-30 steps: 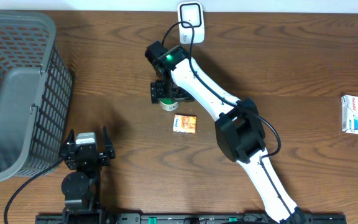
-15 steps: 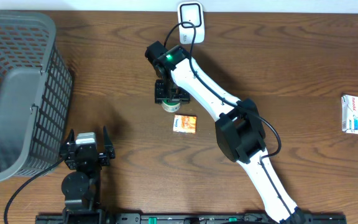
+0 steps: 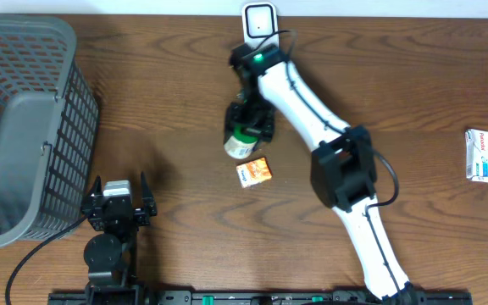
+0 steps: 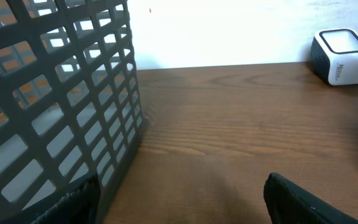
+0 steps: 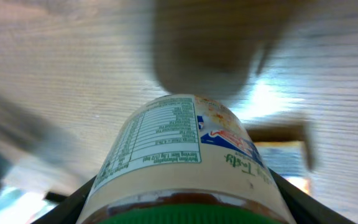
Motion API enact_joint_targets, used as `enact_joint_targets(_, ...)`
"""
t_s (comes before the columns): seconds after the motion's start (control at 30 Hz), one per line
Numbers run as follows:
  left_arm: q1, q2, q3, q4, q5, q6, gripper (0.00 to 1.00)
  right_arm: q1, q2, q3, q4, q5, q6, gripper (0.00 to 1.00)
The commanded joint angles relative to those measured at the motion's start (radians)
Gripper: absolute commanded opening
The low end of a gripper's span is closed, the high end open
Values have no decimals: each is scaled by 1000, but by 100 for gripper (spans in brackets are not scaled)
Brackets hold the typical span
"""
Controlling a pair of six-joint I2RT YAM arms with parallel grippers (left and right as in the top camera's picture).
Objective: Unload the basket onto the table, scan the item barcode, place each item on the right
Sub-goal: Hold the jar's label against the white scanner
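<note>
Basket (image 3: 24,127) at left; left tool (image 3: 121,186) beside it, spread and empty. Centre: right tool (image 3: 248,119) pinching the jar (image 3: 241,144), tilted, just near of the scanner (image 3: 259,21). Jar looks rigid, smooth-labelled, probably slippery; best gripped across the body.

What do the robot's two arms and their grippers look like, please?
The right arm has white links, black joints, a black cable and a green light; the right gripper is black. The left arm and left gripper are black, bearing a pale-grey block.
</note>
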Motion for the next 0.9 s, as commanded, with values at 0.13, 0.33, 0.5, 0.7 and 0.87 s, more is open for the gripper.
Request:
enact_joint_targets(0.13, -3, -3, -21, -32, -9, -9, 84, -161, -6, 23, -130, -101, -40, 41)
enact_joint_targets(0.33, -3, -3, -21, -32, -9, -9, 84, -220, -6, 23, -192, -105, -99, 36)
enact_joint_targets(0.5, -3, -3, -21, -32, -10, -9, 84, -217, -8, 26, -144, -101, -137, 27)
enact_joint_targets(0.7, -3, -3, -22, -32, -10, -9, 84, -191, -8, 145, 60, 37, -191, 28)
enact_joint_targets(0.87, -3, -3, -21, -32, -9, -9, 85, -166, -8, 283, 301, 192, -295, 36)
